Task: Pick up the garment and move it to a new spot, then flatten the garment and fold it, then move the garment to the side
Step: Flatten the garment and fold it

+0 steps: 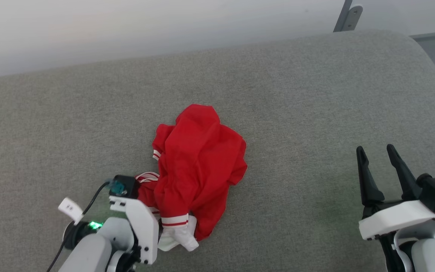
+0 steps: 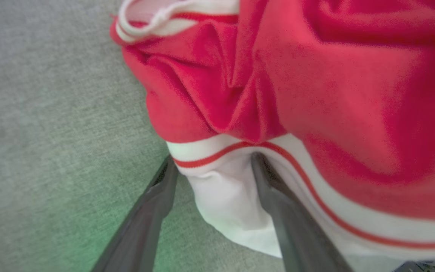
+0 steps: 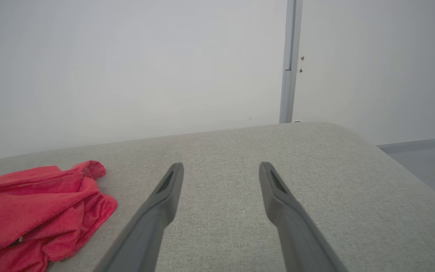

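Observation:
The garment (image 1: 198, 166) lies crumpled in a red heap on the grey cushion (image 1: 296, 113), its white sleeve panel and stripe trim at the near end. My left gripper (image 2: 213, 156) is open, and its two fingers straddle the white sleeve panel (image 2: 225, 196) just below the red stripe. In the head view its white wrist housing (image 1: 140, 223) sits against the heap's lower left, with the fingers hidden behind it. My right gripper (image 1: 375, 148) stands open over bare cushion far to the right; the garment (image 3: 36, 211) lies at its left.
The cushion's rounded far edge meets a pale wall (image 1: 164, 26). A grey metal post (image 1: 347, 17) rises behind the back right corner, and the floor (image 3: 421, 158) drops away beyond the right end.

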You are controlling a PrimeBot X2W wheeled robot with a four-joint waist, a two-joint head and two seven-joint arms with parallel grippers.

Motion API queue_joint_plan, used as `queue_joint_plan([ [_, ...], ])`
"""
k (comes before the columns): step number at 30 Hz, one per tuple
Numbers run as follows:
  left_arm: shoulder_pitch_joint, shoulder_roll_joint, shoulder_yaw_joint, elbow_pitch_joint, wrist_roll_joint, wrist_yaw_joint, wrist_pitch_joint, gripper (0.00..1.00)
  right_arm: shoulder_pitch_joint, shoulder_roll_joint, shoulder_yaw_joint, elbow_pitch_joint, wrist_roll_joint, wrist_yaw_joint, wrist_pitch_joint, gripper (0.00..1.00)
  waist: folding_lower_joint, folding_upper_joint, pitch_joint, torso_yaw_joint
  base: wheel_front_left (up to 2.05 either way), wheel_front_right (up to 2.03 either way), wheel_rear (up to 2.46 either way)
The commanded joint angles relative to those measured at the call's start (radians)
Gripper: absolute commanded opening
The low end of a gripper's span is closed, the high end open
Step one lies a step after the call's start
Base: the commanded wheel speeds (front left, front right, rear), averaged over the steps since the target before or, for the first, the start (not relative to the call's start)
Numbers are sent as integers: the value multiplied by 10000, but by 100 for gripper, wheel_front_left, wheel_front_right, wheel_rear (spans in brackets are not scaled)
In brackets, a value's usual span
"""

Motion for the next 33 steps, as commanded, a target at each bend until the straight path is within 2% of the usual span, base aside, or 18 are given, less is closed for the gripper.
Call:
queue_joint_plan([
  [1,-30,-155,-363,862,133,-130,323,0,-218,35,42,109,21,-3,-81,100,0,-1,98,18,0,0,0],
  [4,-169,-284,-445,1218,47,-285,303,0,-313,40,61,214,11,-3,-128,100,0,-1,136,47,0,0,0],
  [7,-301,-151,-415,1502,-3,-381,307,0,-396,-2,26,358,28,-3,-197,100,0,-1,145,164,0,0,0],
  [10,-430,351,-186,1435,11,-357,246,0,-403,-54,-33,463,63,-3,-279,100,0,-1,115,322,0,0,0],
  [18,-689,2061,767,107,145,-46,151,0,-430,-197,8,669,107,-3,-373,100,0,-1,-9,727,0,0,0],
  [21,-728,2794,1115,-60,216,52,203,0,-460,-253,92,708,150,-3,-374,100,0,-1,-36,798,0,0,0],
  [24,-853,3233,1425,6,202,182,145,0,-501,-321,182,755,191,-3,-354,100,0,-1,-40,858,0,0,0],
  [28,-991,3364,1723,637,-69,247,48,0,-535,-342,331,811,251,-3,-308,100,0,-1,-14,908,0,0,0],
  [33,-1249,2926,1847,1805,-631,-195,-173,0,-701,-358,594,931,283,-3,-227,100,0,-1,35,952,0,0,0],
])
